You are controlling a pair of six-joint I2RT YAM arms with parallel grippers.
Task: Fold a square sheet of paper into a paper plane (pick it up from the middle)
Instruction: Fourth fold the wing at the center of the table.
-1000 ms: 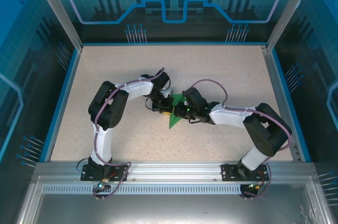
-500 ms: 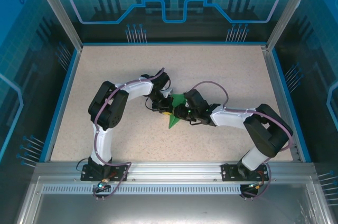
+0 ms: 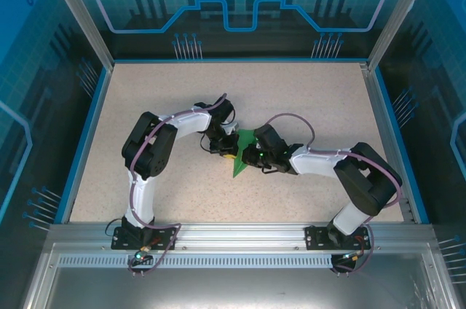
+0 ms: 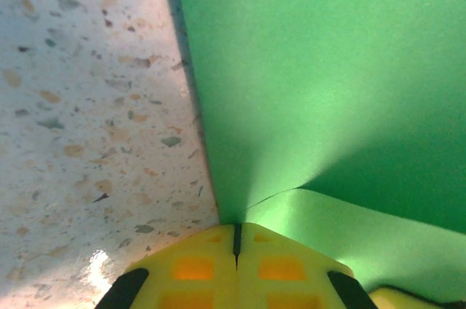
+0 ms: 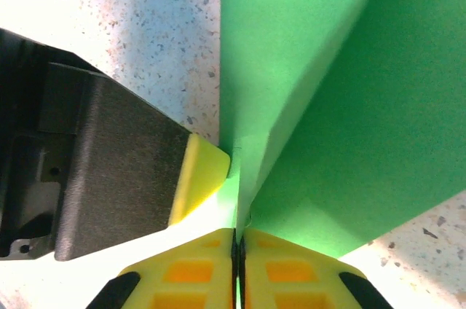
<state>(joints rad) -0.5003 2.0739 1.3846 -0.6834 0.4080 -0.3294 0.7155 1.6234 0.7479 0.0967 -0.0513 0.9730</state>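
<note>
Both arms reach in to the middle of the table (image 3: pixel 313 98), wrists nearly meeting. The green paper (image 3: pixel 238 167) lies between them at table centre. From above I see a pointed piece with its tip toward the near edge; its sides are hidden under the two grippers.

Left gripper (image 4: pixel 237 240): the yellow pads are pressed together with no gap. The paper's edge runs straight into the seam between them, so I read it as clamped on the paper. From that pinch the sheet fans out to the right and far side. One layer lifts over another, with a shadowed crease line between. Speckled tabletop shows to the left of the paper edge.

Right gripper (image 5: pixel 239 240): the pads are likewise closed tight, and a fold of the paper rises from the seam, so it is gripping the paper too. Two green faces meet at a ridge just above the pinch. A yellow fingertip (image 5: pixel 202 174) on a black finger, belonging to the left arm, sits just beside that ridge on its left, at the paper's edge. I cannot tell whether it touches.
</note>
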